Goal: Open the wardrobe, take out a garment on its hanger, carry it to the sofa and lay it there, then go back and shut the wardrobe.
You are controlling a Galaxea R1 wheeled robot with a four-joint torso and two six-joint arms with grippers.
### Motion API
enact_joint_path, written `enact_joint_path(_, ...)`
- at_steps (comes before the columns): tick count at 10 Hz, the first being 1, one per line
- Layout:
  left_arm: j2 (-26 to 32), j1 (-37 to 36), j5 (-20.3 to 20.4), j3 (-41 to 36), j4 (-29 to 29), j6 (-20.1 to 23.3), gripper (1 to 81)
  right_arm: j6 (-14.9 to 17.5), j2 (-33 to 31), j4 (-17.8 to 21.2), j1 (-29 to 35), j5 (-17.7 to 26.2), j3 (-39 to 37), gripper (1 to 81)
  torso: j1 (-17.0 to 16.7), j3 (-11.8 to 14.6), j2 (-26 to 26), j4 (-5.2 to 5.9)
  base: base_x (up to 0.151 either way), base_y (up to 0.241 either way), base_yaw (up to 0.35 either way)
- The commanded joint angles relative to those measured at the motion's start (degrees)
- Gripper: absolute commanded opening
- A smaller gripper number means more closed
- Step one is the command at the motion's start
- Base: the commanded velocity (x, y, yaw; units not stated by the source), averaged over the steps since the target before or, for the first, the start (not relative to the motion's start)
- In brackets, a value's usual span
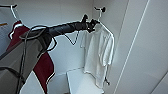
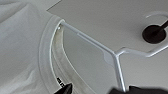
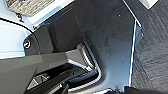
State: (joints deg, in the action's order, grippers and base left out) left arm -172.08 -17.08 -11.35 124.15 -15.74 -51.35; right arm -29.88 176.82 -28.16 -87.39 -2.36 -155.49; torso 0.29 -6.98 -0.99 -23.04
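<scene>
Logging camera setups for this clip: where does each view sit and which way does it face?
Head: high, looking down into the open wardrobe; left arm reaches to the T-shirt.
Left wrist: at the collar, facing the hanger and shirt; dark gripper tips at the edge.
Right wrist: low, facing the floor; robot's dark body.
Shared: head and left wrist both show shirt and hanger.

No text, brand, number or sign can be read: a small dark printed mark sits inside the collar of the garment, toward six o'clock in the left wrist view, but it is too blurred to read.
</scene>
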Motion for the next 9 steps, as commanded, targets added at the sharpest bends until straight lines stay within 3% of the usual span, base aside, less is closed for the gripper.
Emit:
enact_joint_path(1,-0.5,-11.7,3.9,0.0,-0.3,-0.5,81.1,-0.2,0.3,-0.1,2.3,3.0,0.3,81.1,0.0,0.0,0.0,0.0,0.0,0.0,0.0)
enact_joint_path(4,-1.8,-11.4,8.7,0.7,0.4,-0.5,81.1,-0.2,0.7,0.0,2.3,3.0,0.1,81.1,0.0,0.0,0.0,0.0,0.0,0.0,0.0)
enact_joint_path(9,-11.4,-11.3,11.2,13.4,5.4,-0.5,81.1,-0.4,0.7,0.1,2.1,2.6,0.2,81.1,0.0,0.0,0.0,0.0,0.0,0.0,0.0)
